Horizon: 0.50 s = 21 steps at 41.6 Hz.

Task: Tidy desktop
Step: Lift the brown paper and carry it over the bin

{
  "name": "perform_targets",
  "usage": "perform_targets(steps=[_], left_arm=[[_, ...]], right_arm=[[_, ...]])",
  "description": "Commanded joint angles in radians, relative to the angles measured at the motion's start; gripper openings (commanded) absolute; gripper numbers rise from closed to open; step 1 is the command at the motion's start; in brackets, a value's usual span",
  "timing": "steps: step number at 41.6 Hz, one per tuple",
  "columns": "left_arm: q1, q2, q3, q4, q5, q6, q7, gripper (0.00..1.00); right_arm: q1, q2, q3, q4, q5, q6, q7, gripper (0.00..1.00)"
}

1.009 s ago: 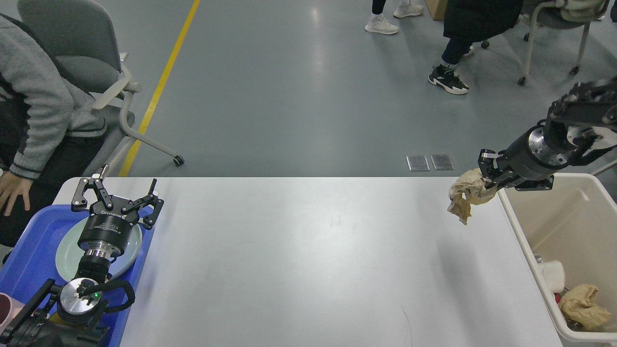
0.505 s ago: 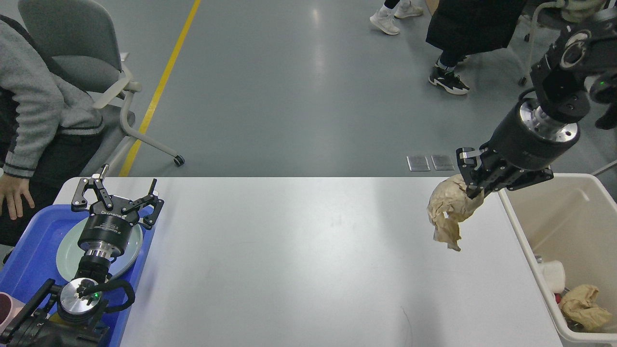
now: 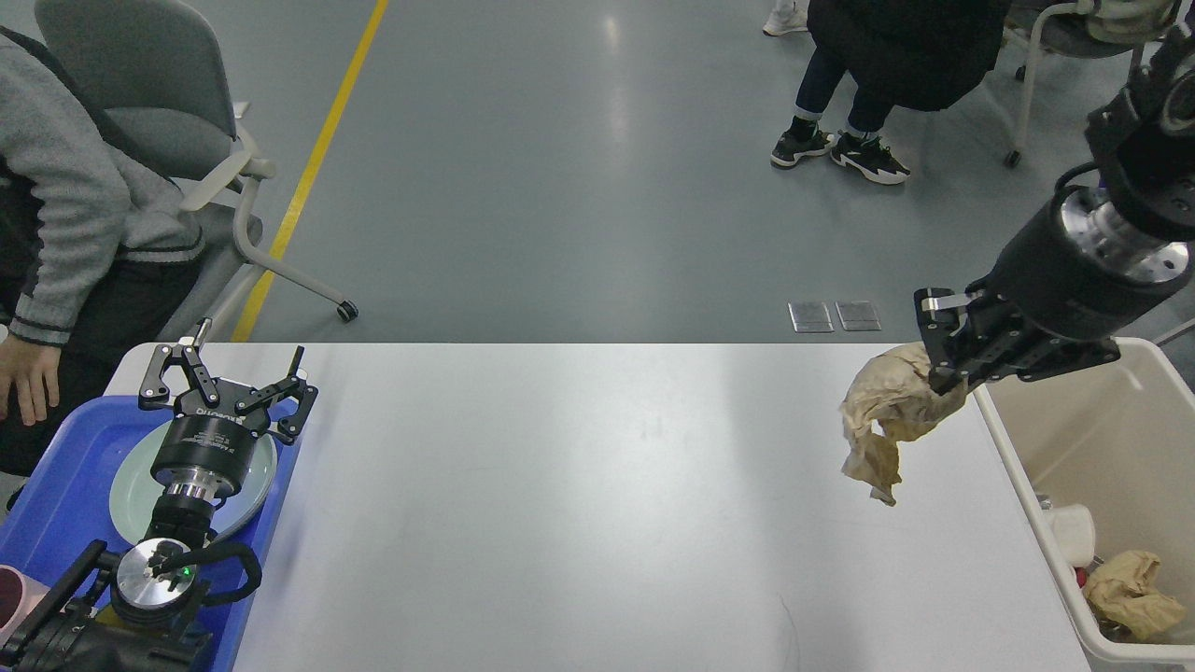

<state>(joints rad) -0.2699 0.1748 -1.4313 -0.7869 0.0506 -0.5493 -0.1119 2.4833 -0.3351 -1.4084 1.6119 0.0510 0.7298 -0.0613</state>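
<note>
The white desktop (image 3: 579, 504) fills the lower middle of the head view. My right gripper (image 3: 938, 359) hangs above its far right edge, shut on a crumpled brown paper wad (image 3: 882, 415) that dangles over the surface beside the cream bin (image 3: 1027, 504). My left gripper (image 3: 229, 378) stands open with nothing between its fingers, above the far edge of the blue tray (image 3: 56, 495) at the left end of the desktop.
A pale green plate (image 3: 126, 495) lies in the blue tray, and a pale pink cup (image 3: 14, 597) shows at its near left. The cream bin holds another brown paper wad (image 3: 1130, 597) and a white cup (image 3: 1069, 532). People and chairs stand beyond the table.
My right gripper, holding the paper wad, rose and swung left, then shifted slightly back right. The left arm has not moved. People in the background walked.
</note>
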Motion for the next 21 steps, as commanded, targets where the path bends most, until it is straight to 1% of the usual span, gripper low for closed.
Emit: perform_targets(steps=[1,5,10,16,19,20,21], left_arm=[[0.0,0.0,0.0,0.0,0.0,0.0,0.0,0.96],[0.0,0.0,0.0,0.0,0.0,0.0,0.0,0.96],[0.001,0.0,0.0,0.0,0.0,0.0,-0.002,0.96],[0.002,0.0,0.0,0.0,0.0,0.0,-0.002,0.96],[0.0,0.0,0.0,0.0,0.0,0.0,0.0,0.96],[0.0,0.0,0.0,0.0,0.0,0.0,-0.002,0.96],[0.0,0.0,0.0,0.0,0.0,0.0,-0.002,0.96]], right_arm=[[-0.058,-0.064,-0.095,-0.067,0.003,-0.078,0.0,0.0],[-0.128,-0.123,-0.132,-0.139,0.017,-0.112,-0.002,0.0],[-0.268,-0.208,-0.127,-0.285,0.021,-0.119,-0.002,0.0],[-0.506,-0.257,-0.09,-0.515,0.023,-0.119,-0.002,0.0],[-0.63,-0.286,-0.035,-0.627,0.023,-0.119,-0.002,0.0],[-0.714,-0.31,0.012,-0.698,0.021,-0.119,-0.002,0.0],[-0.759,-0.32,0.04,-0.737,0.021,-0.118,-0.002,0.0]])
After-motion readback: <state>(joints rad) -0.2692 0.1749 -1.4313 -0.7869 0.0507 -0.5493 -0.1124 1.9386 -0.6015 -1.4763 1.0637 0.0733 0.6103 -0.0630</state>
